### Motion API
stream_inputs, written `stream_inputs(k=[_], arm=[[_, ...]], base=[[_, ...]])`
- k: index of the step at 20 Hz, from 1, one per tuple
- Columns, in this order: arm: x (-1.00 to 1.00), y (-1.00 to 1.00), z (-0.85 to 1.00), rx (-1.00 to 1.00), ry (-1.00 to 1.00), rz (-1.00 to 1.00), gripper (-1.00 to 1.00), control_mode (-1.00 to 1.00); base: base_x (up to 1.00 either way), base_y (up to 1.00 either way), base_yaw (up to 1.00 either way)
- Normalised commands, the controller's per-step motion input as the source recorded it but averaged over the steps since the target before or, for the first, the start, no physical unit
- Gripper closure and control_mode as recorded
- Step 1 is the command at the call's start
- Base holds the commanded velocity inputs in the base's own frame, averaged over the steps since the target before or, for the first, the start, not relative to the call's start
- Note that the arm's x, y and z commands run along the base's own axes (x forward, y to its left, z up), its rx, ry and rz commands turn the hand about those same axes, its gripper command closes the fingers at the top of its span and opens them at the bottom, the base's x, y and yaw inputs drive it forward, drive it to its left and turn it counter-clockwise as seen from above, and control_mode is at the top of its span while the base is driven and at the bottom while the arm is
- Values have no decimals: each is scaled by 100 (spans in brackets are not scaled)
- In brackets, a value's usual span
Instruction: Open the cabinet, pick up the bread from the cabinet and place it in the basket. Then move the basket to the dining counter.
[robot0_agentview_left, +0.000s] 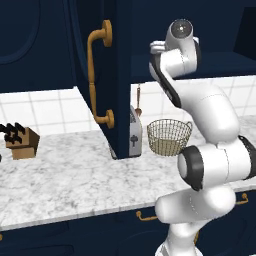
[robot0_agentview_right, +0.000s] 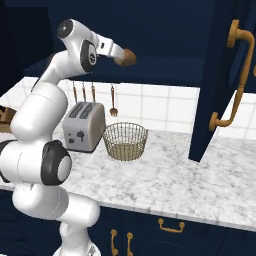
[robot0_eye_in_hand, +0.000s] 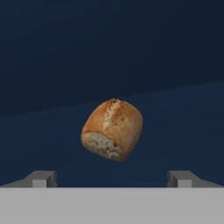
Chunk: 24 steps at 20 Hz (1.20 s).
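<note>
I'm lining my two-finger gripper (robot0_eye_in_hand: 112, 178), fingers spread wide and gripping nothing, on the small golden-brown round bread roll (robot0_eye_in_hand: 112, 129) sitting on the dark navy wall cabinet (robot0_agentview_left: 107, 75) shelf. I'm worrying that closing off-centre could nudge it deeper inside.

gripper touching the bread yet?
Apart. In the hand view the bread sits on the cabinet shelf ahead of the gripper, fingertips wide open with clear gaps either side.
</note>
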Motion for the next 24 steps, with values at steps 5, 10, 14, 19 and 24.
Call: stream_inputs(k=[5,10,14,19,24], arm=[[13,-23,0,0,1,-3,-100,-100],[51,-3,-3,1,0,-1,-100,-100],[45,0,0,1,0,-1,-100,-100],[15,-4,-5,0,2,-1,-100,-100],[32,-3,-25,0,1,-1,-100,-100]], base=[[0,0,0],[0,0,0],[0,0,0],[0,0,0],[0,0,0]])
